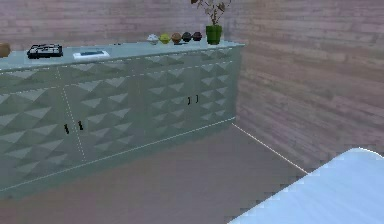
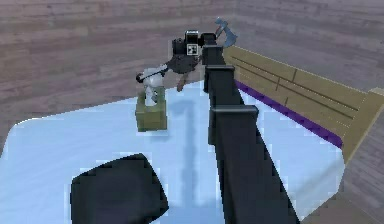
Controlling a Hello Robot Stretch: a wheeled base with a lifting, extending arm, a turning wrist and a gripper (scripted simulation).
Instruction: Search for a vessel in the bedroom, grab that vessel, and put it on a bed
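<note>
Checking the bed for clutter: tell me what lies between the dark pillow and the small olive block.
Only bare bed lies between the pillow and the block; the arm side view shows that stretch.

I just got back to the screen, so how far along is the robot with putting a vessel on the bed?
Looks done: a small olive block stands on the bed with a white thing on top, likely the vessel. In hand: the arm reaches over the bed, the gripper near that thing; whether it holds it cannot be told. Left: probably only drawing the arm back.
</note>
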